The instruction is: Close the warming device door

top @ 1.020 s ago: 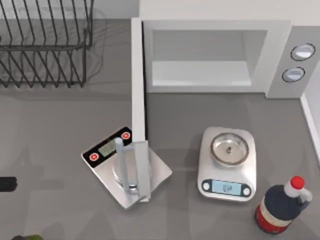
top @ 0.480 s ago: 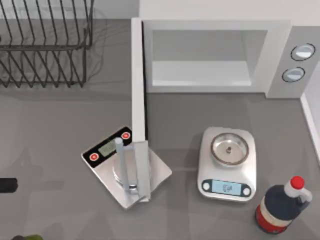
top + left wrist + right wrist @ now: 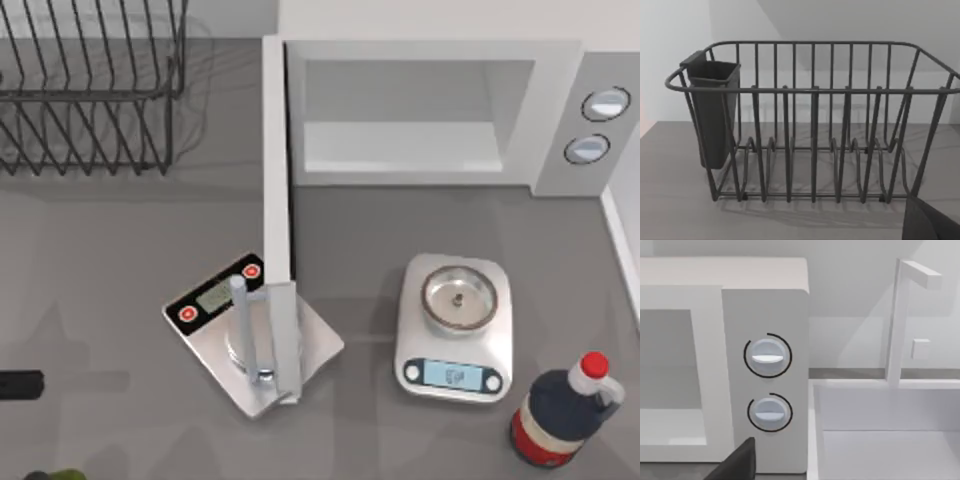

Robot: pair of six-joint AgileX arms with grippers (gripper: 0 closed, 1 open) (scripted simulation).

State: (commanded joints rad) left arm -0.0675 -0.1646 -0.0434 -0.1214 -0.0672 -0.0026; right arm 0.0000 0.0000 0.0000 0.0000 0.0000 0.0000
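1. Warming device (image 3: 440,110) sat at the table's far side, cavity exposed; its door (image 3: 276,200) stood wide open, swung out toward the near edge.
2. Door's handle (image 3: 240,330) end hung over a tilted scale (image 3: 205,300).
3. Second scale (image 3: 455,325) and bottle (image 3: 560,410) sat on the right, dish rack (image 3: 90,90) far left.
4. Left arm stub (image 3: 20,384) sat at the left edge; finger state: cannot tell, either gripper.
5. Risk: a push near the hinge could stall, or the gripper could clip the scale.
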